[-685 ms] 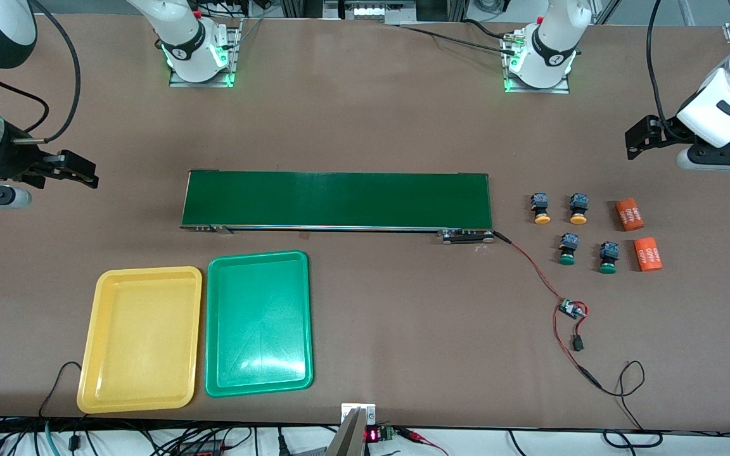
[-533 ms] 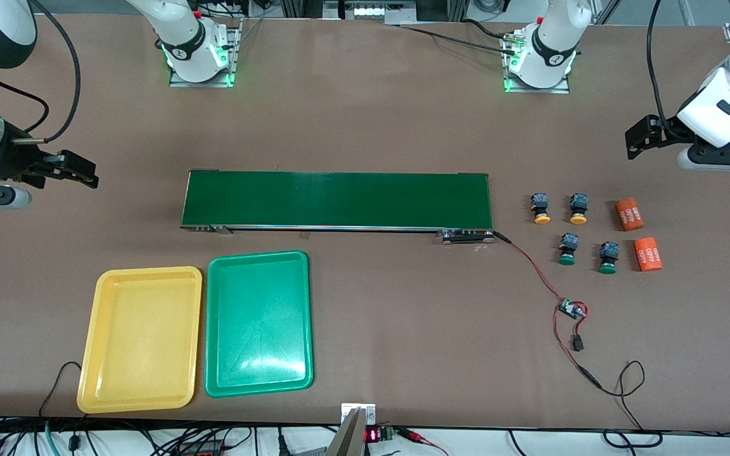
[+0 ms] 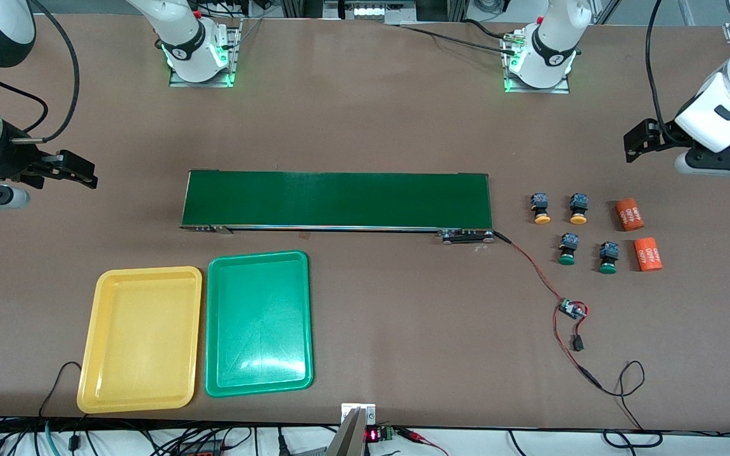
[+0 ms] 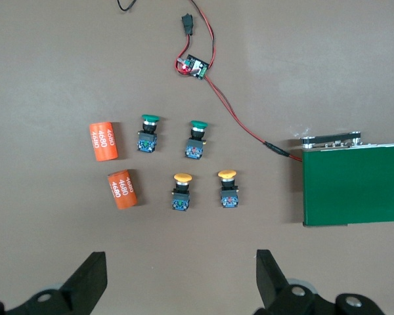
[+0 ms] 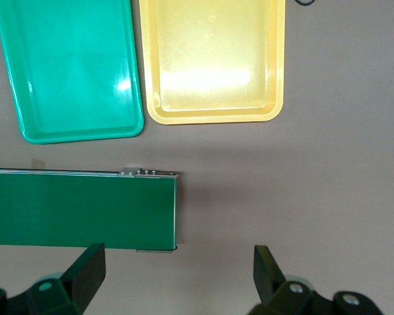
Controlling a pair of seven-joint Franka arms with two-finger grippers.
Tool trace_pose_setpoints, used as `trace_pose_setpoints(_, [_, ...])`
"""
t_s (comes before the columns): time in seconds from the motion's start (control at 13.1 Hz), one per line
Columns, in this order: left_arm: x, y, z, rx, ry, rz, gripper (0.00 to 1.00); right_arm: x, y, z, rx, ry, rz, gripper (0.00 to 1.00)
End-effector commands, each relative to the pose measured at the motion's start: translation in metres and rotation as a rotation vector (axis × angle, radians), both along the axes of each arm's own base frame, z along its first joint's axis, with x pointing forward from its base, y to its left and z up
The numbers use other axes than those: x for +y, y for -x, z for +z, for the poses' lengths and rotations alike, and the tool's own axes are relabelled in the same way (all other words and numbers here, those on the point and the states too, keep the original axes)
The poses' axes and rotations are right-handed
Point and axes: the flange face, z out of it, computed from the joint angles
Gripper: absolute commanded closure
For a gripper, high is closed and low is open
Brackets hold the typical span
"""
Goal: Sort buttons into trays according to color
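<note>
Four buttons lie near the left arm's end of the table. The two yellow-capped buttons [image 3: 541, 208] [image 3: 578, 208] lie farther from the front camera than the two green-capped buttons [image 3: 568, 248] [image 3: 608, 256]. The yellow tray [image 3: 140, 339] and green tray [image 3: 257, 323] lie side by side, empty, near the front edge at the right arm's end. My left gripper [image 4: 179, 259] hangs open and empty, high over bare table beside the yellow-capped buttons [image 4: 181, 191]. My right gripper [image 5: 177, 252] is open and empty, high over bare table by the conveyor's end, with both trays [image 5: 213, 59] in its view.
A long dark-green conveyor belt [image 3: 336, 199] lies across the middle of the table. Two orange cylinders [image 3: 629, 214] [image 3: 647, 254] lie beside the buttons. A red-black wire with a small circuit board [image 3: 571, 309] runs from the belt's end toward the front edge.
The left arm's hand has shifted very slightly. The right arm and everything on the table have stayed put.
</note>
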Motion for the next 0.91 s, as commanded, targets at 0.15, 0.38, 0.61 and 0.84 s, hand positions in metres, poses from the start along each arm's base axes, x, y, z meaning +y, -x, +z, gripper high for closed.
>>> trace_pose_setpoints(0.15, [0.001, -0.003, -0.003, 0.075, 0.018, 0.003, 0.00, 0.000, -0.007, -0.001, -0.005, 0.006, 0.007, 0.00])
trace_pose_setpoints(0.38, [0.009, -0.013, -0.008, 0.083, 0.020, 0.016, 0.00, -0.002, -0.008, 0.000, -0.013, 0.007, 0.006, 0.00])
trace_pose_setpoints(0.61, [0.014, -0.040, -0.033, 0.126, 0.005, 0.029, 0.00, -0.002, -0.008, -0.001, -0.011, 0.006, 0.004, 0.00])
trace_pose_setpoints(0.84, [0.054, -0.041, -0.064, 0.182, -0.005, 0.078, 0.00, -0.002, -0.009, -0.005, -0.003, 0.006, 0.006, 0.00])
